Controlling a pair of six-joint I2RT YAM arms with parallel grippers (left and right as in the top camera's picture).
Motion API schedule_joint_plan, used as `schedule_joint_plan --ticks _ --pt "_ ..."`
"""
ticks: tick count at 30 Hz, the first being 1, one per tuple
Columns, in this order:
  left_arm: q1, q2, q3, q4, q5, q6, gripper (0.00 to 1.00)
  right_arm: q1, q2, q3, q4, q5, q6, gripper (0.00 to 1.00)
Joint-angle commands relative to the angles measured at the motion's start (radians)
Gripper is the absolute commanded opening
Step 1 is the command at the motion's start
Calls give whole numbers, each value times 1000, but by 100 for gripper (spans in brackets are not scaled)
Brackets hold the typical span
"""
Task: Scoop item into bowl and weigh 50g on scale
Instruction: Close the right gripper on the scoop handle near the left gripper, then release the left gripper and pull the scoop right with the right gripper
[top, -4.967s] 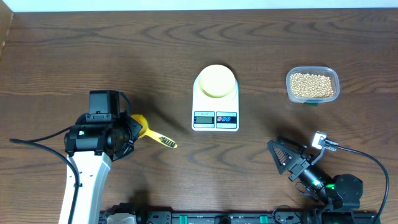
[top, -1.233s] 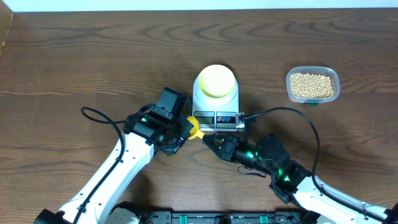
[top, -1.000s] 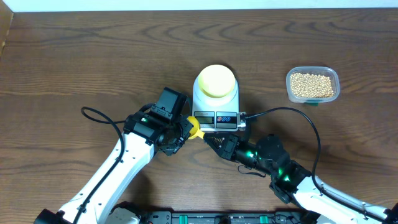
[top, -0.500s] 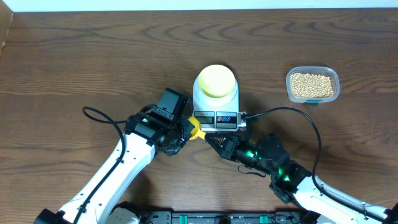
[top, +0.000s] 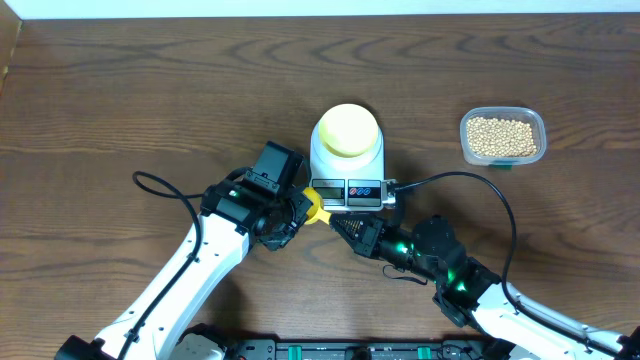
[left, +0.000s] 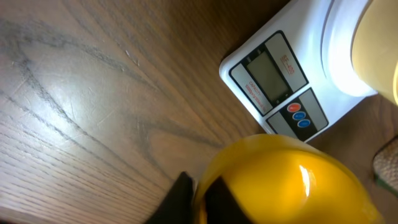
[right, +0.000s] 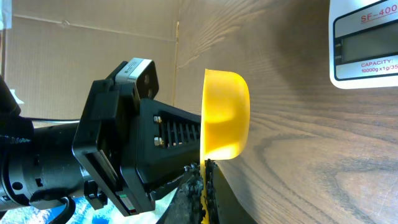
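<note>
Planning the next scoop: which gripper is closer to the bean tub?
Right. The right gripper is in front of the scale, left of the tub; the left gripper is farther left.

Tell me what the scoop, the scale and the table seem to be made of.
The scoop looks like glossy plastic: smooth bright yellow with a sharp highlight. The scale seems smooth white moulded plastic, corners rounded. The table shows dark brown grain with slight sheen: wood or wood-look laminate, can't tell.

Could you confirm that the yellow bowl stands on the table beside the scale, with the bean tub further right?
Not quite: the overhead view shows the bowl standing on the scale, not beside it; the bean tub is indeed further right.
</note>
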Motion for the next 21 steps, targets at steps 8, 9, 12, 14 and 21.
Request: schedule_joint_plan --ticks 8,9,12,14,21 --pt "3 -1 7 -2 -3 3 52 8 1 11 -60 -7 -176 1" --pt "16 -1 7 -2 -6 20 54 7 1 11 -69 -11 -204 1" --pt "58 -4 7 -8 -5 55 60 1 0 11 -77 -35 -267 1" --pt "79 -14 7 -22 -5 55 64 -18 0 11 -117 -36 -277 1" --pt "123 -81 7 -29 -7 134 69 -149 -2 11 -330 -124 -338 1"
